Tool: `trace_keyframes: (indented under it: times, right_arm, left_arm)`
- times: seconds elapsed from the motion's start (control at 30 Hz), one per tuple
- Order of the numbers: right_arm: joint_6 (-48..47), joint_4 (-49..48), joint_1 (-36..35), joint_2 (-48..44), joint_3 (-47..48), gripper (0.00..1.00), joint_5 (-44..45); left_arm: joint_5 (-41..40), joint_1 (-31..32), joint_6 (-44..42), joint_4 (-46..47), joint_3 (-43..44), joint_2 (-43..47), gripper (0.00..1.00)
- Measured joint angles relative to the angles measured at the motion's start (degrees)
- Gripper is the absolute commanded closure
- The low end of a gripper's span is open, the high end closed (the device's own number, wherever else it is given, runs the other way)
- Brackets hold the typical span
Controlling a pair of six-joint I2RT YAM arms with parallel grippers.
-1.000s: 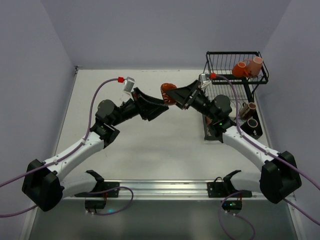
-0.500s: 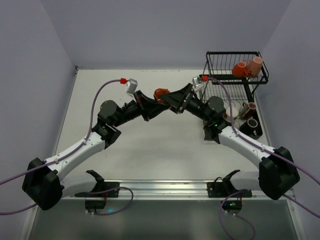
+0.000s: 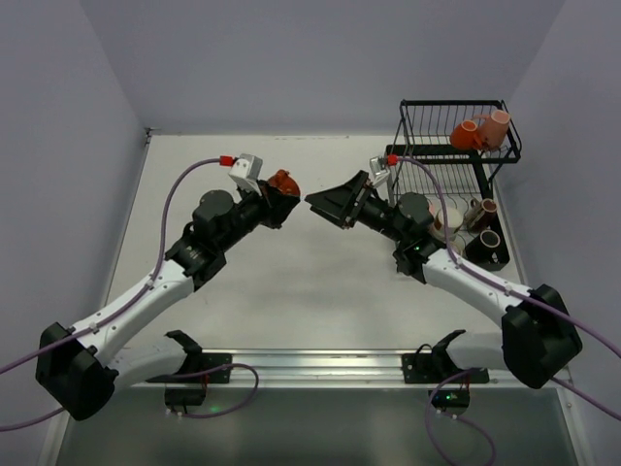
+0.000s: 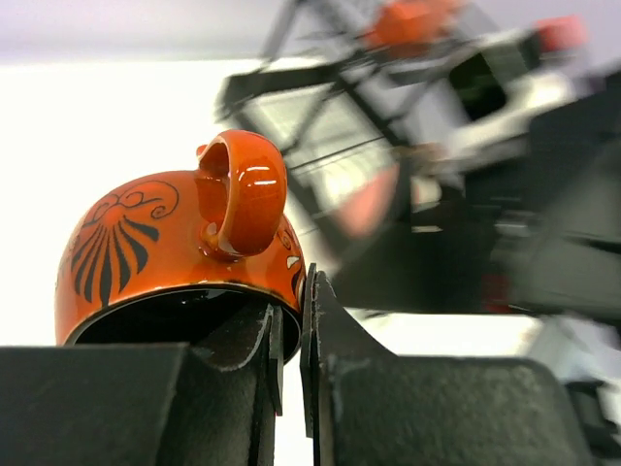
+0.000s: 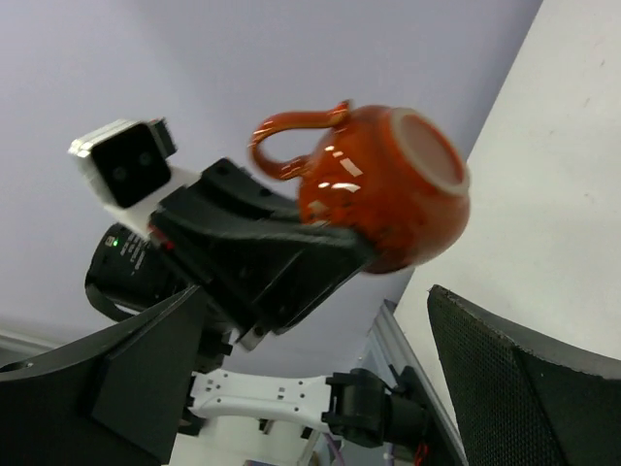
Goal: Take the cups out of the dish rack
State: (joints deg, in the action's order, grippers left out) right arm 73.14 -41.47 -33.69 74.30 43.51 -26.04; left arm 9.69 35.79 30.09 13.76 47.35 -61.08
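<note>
An orange cup [image 3: 282, 183] with a black leaf pattern hangs above the table's middle, its handle [image 4: 241, 194] up in the left wrist view. My left gripper [image 3: 274, 202] [image 4: 289, 335] is shut on the rim of this cup [image 4: 165, 248], one finger inside and one outside. My right gripper [image 3: 326, 201] [image 5: 315, 296] stands open and empty just right of the orange cup [image 5: 388, 189], apart from it. The black wire dish rack [image 3: 454, 103] stands at the far right. Its upper basket holds an orange cup [image 3: 465, 135] and a salmon pink cup [image 3: 496, 123].
The rack's lower tier holds a cream cup [image 3: 448, 219], a brown cup [image 3: 482, 209] and a dark cup [image 3: 486, 243], partly behind the right arm. Grey walls close in the table on three sides. A metal rail [image 3: 310, 364] runs along the near edge.
The orange cup passed from my right gripper to my left. The left jaws shut on its rim and drew it leftward. The right jaws opened wide and let go.
</note>
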Motion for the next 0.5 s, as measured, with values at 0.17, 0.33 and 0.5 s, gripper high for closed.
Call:
trace_keyframes:
  times: [0.17, 0.33, 0.5]
  right_arm:
    - [-3.54, 2.75, 0.0, -1.86, -2.08, 0.01, 0.83]
    - [-9.09, 9.25, 0.0, -5.49, -3.87, 0.01, 3.04]
    - [-15.21, 15.87, -0.85, -8.41, -4.17, 0.01, 5.38]
  left_arm:
    - [-10.91, -1.68, -3.3, -13.53, 2.73, -3.58, 1.0]
    - [-13.66, -10.08, -5.46, -26.25, 13.68, -13.0, 1.0]
    - [-16.15, -22.03, -7.23, -34.69, 26.32, -26.56, 1.0]
